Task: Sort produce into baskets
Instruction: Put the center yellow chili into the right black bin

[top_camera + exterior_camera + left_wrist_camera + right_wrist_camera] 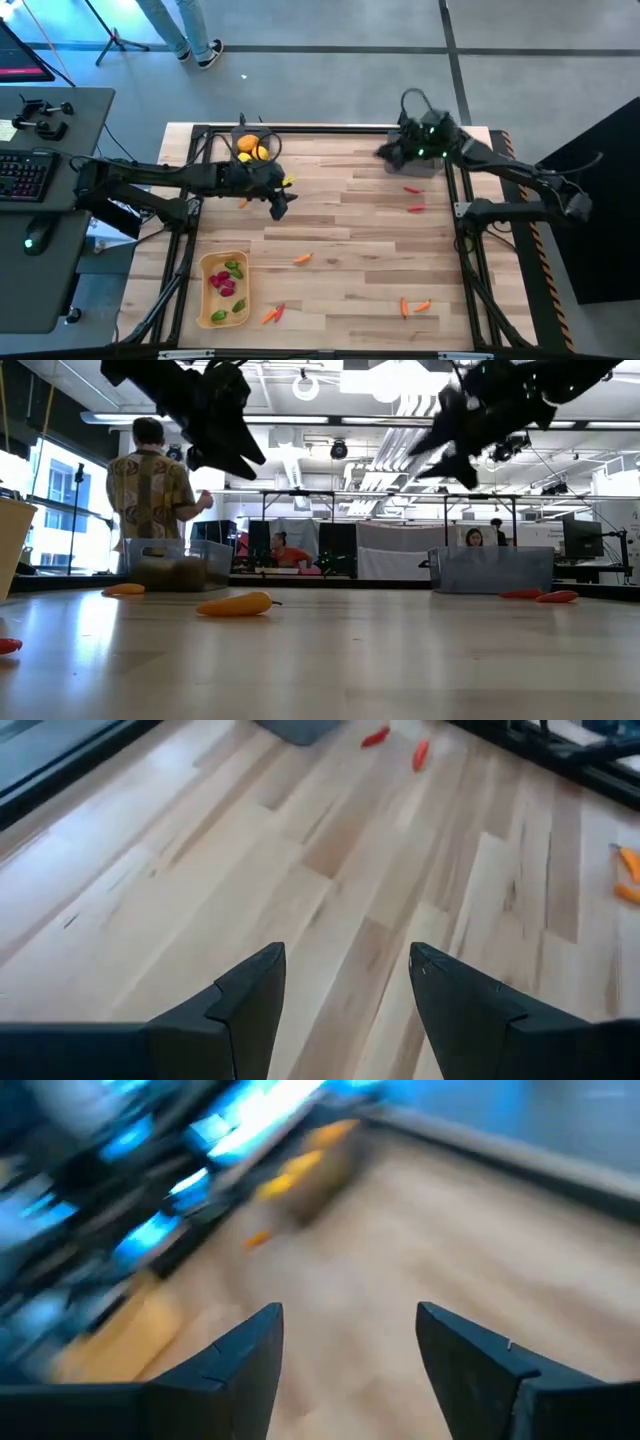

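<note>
My left gripper (280,205) hangs open above the bare wood left of centre; its fingers (250,1005) have nothing between them. My right gripper (385,152) is open too, in the air by the far right grey basket (422,162), holding nothing (345,1360). The far left basket (252,148) holds yellow and orange fruits. The tan tray (205,270) at the near left holds green and magenta pieces. Two red chillies (411,189) (417,208) lie near the right basket. An orange piece lies near the left basket.
Orange pieces lie loose on the wood: one mid-table (303,258), one by the tray (272,315), two at the near right (412,307). A black frame (300,128) rims the table. A person (150,490) stands beyond the far edge. A desk with a keyboard (25,175) is at the left.
</note>
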Tool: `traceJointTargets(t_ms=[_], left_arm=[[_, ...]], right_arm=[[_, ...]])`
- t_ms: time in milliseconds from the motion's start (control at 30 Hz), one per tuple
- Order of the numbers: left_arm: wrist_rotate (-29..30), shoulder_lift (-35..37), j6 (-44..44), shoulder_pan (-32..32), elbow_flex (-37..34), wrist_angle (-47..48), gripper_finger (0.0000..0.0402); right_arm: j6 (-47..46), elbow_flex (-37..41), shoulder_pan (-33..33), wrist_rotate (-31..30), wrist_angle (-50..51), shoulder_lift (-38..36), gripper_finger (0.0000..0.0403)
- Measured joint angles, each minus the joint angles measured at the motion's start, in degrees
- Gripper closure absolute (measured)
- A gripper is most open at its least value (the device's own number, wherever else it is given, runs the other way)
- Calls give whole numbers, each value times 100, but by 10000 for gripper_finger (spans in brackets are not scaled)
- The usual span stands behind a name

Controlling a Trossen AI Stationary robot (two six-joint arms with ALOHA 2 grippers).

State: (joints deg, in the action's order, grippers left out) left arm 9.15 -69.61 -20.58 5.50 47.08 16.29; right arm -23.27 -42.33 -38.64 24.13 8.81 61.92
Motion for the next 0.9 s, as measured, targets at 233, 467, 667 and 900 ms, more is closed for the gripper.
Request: traceJointTargets(t_ms=[233, 467, 667, 900], left_arm=[[-117, 288, 231, 417, 12, 454, 202], [-174, 468, 874, 543, 12, 657, 202], [-177, 468, 870, 520, -36, 667, 202], [-107, 468, 867, 520, -42, 922, 202]], right_arm=[[738, 2, 2976, -1170, -611, 462, 194], [994, -254, 4427, -2513, -1769, 1922, 194], [1041, -1328, 4636, -2409, -1621, 3314, 194], [2202, -2896, 4647, -1735, -300, 4733, 194]])
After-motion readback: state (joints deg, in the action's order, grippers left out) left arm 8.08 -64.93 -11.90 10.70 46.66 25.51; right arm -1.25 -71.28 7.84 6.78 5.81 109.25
